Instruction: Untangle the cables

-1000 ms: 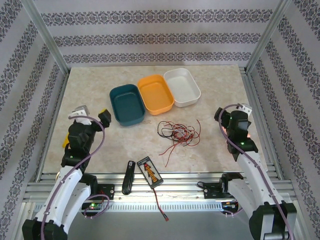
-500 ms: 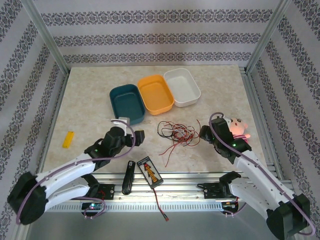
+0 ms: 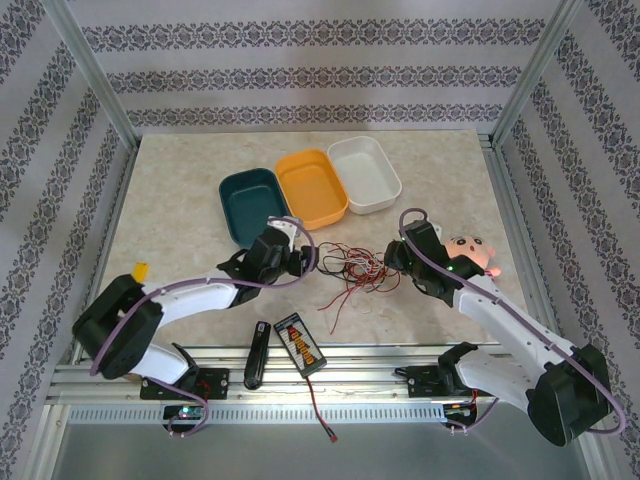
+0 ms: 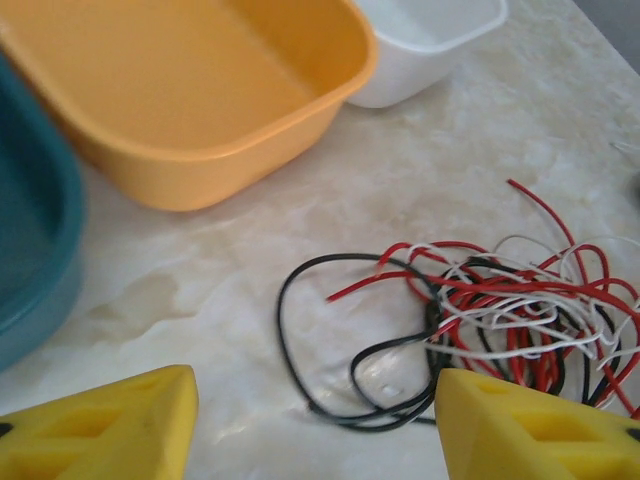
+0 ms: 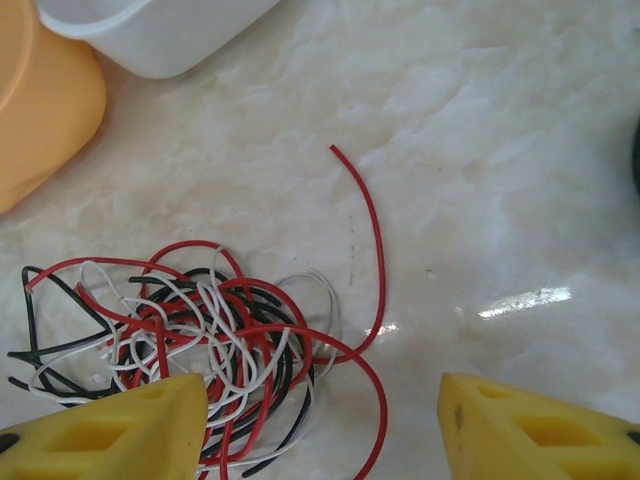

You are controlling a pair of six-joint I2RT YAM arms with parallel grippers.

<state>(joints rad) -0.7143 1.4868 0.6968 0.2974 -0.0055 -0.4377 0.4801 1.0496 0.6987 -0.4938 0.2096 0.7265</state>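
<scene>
Top external: cables (image 3: 355, 268) bunch between left hand (image 3: 304, 258) and right hand (image 3: 392, 261), about equally near; both hands stand apart, empty.

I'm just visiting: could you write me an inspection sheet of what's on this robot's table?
Surface: marbled beige table, no spills seen.
Job's things: red, black and white wires in one tangle, mid-table.
Clutter: teal tray, orange tray, white tray, all looking empty; pink plush toy; striped device; black tool; yellow piece.
Grippers: left gripper and right gripper open, flanking the tangle, holding nothing.
Cables: lilac arm cables along both arms.
Surroundings: patterned walls, metal frame.
</scene>
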